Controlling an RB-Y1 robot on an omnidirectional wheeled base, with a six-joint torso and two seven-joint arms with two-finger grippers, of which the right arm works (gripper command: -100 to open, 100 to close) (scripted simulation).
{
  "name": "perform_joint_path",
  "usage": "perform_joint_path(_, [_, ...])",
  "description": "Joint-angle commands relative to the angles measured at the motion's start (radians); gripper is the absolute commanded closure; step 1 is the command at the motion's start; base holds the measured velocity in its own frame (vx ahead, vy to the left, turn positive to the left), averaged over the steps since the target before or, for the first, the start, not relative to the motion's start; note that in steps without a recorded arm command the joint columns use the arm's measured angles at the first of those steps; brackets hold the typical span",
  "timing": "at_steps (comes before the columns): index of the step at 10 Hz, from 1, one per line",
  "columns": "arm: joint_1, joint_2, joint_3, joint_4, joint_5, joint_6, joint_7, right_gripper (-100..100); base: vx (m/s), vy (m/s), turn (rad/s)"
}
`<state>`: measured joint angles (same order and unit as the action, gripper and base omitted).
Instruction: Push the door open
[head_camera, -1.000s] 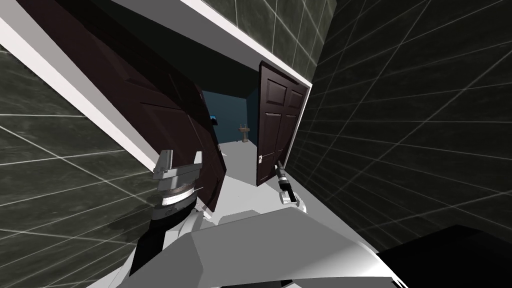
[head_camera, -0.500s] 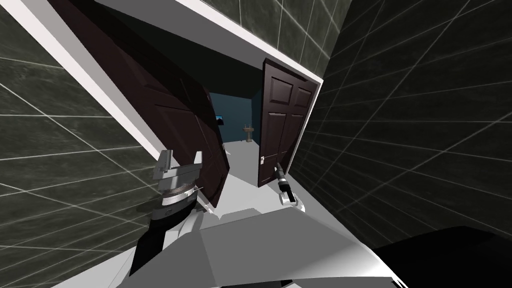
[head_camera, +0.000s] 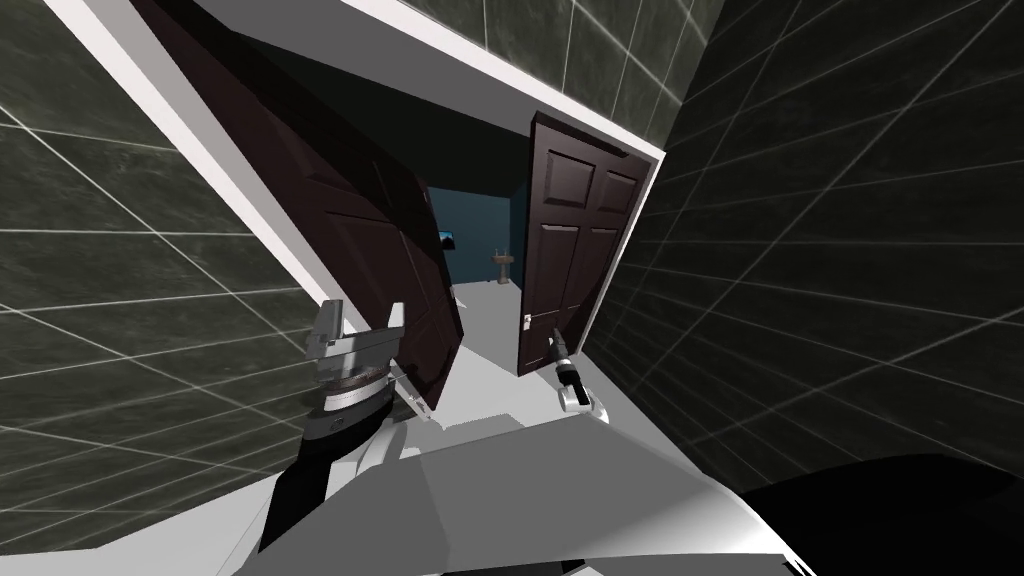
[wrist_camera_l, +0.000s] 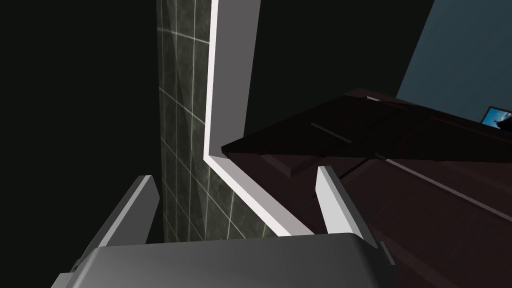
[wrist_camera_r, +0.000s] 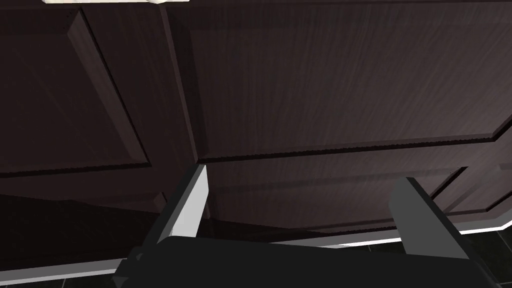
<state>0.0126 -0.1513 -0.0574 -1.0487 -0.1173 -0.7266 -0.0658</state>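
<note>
Door (head_camera: 570, 250) dark, panelled, half open, right hand (wrist_camera_r: 303, 176) spread at it, left hand (head_camera: 363, 308) spread, dark tiled walls (head_camera: 850, 250), grey floor (head_camera: 490, 330)

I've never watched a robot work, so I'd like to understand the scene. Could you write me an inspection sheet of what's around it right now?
Surface: light grey floor, running through the doorway.
Job's things: dark brown panelled double door; right leaf and left leaf both partly open in a white frame; small pale handle on the right leaf.
Clutter: nothing seen.
Tools: right tool open, fingertips at the right leaf's panel, contact unclear; left tool open, holding nothing, near the left leaf.
Cables: nothing seen.
Surroundings: dark tiled walls; beyond the doorway a blue wall and a small pedestal stand.
</note>
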Motion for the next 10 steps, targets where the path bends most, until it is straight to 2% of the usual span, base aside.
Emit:
perform_joint_path(1, [-0.01,-0.003,0.0,0.028,-0.002,-0.009,-0.002,-100,0.008,-0.045,0.066])
perform_joint_path(4, [-0.049,-0.012,-0.001,0.134,-0.01,-0.032,-0.004,-100,0.013,-0.067,0.191])
perform_joint_path(5, [-0.061,-0.015,-0.002,0.162,-0.013,-0.039,-0.005,-100,0.005,-0.085,0.217])
perform_joint_path(6, [-0.061,-0.015,-0.002,0.173,-0.013,-0.039,-0.005,-100,0.006,-0.063,0.053])
perform_joint_path(10, [-0.106,-0.024,-0.003,0.298,-0.022,-0.065,-0.008,-100,0.004,-0.068,0.192])
